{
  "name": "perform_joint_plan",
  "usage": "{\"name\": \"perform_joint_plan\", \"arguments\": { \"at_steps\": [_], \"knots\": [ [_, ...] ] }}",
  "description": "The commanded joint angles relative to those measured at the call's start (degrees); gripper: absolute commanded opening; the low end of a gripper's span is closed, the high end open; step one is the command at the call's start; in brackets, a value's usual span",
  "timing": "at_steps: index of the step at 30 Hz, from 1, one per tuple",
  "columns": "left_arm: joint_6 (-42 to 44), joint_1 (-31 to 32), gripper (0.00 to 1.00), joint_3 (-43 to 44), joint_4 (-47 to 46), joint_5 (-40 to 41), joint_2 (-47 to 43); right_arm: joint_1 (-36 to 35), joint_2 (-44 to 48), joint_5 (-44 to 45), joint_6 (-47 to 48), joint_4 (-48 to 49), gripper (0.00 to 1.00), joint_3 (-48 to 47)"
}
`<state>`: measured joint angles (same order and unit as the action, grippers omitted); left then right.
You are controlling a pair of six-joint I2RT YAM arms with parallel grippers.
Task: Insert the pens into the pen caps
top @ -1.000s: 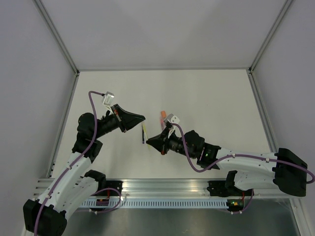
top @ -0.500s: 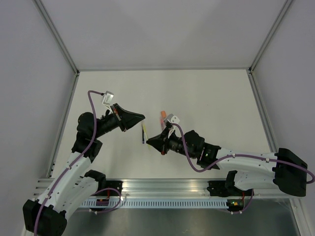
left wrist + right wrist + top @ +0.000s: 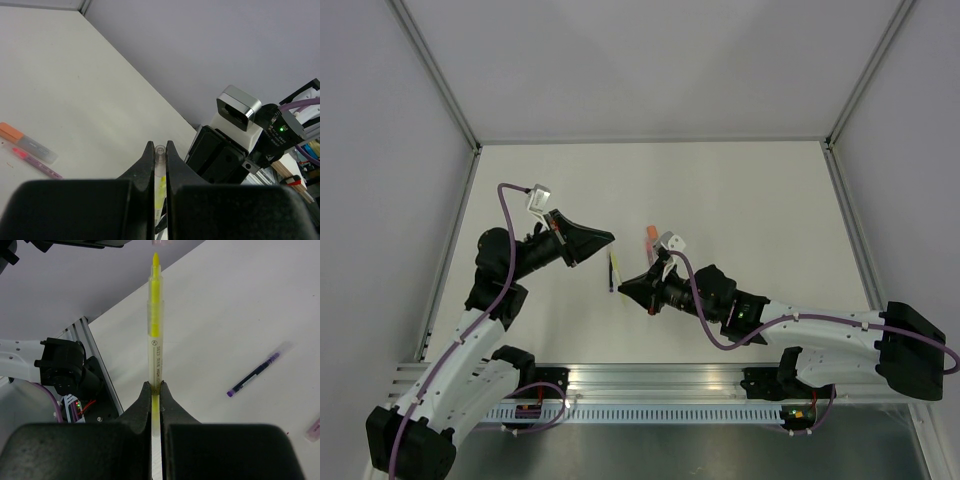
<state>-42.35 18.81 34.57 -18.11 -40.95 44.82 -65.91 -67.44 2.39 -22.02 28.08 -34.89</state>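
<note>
My right gripper (image 3: 623, 284) (image 3: 155, 385) is shut on the pale yellow pen (image 3: 612, 268) (image 3: 155, 315) and holds it above the table, tip towards the left gripper. My left gripper (image 3: 610, 238) (image 3: 160, 145) is shut on a small clear pen cap (image 3: 160, 151), which sits at its fingertips. The pen's yellow tip is right at the cap; I cannot tell whether it is inside. An orange cap (image 3: 651, 235) (image 3: 10, 132) lies on the table on the end of a whitish-grey pen (image 3: 36, 149).
A thin pen with a pink tip (image 3: 39, 163) lies next to the grey one. A dark pen with a purple end (image 3: 252, 375) lies on the white table to the left of them. Grey walls stand on three sides, and a metal rail (image 3: 650, 385) runs along the near edge.
Almost nothing. The left wrist has shifted very slightly, and both grippers keep their hold with pen and cap close together.
</note>
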Motion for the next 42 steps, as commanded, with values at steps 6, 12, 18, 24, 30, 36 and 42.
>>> {"name": "perform_joint_plan", "arguments": {
  "at_steps": [6,12,18,24,30,36,42],
  "knots": [
    [-1.3,-0.2,0.02,0.0,-2.4,-1.9,-1.2,-0.4,1.3,0.4,0.9,0.7,0.00,-0.4],
    [-1.6,-0.3,0.02,-1.0,-3.4,-2.6,-1.2,-0.4,1.0,0.8,1.1,0.3,0.00,-1.1],
    [-1.5,-0.2,0.02,-2.5,-4.7,-3.3,-1.0,-0.3,0.6,0.6,1.0,0.6,0.00,-1.6],
    [-1.2,-0.2,0.02,-3.5,-5.4,-4.1,-1.0,-0.4,0.7,0.9,1.0,0.8,0.00,-1.8],
    [-1.3,-0.2,0.02,-4.2,-6.4,-5.6,-1.0,-0.3,0.5,1.0,1.2,0.7,0.00,-2.4],
    [-0.1,-0.2,0.02,-4.8,-6.5,-7.9,-1.0,-0.4,0.3,1.4,1.8,-0.5,0.00,-3.6],
    [1.2,-0.2,0.02,-5.3,-5.9,-10.5,-1.3,-0.4,-0.1,1.8,3.1,-3.3,0.00,-5.8]
  ]
}}
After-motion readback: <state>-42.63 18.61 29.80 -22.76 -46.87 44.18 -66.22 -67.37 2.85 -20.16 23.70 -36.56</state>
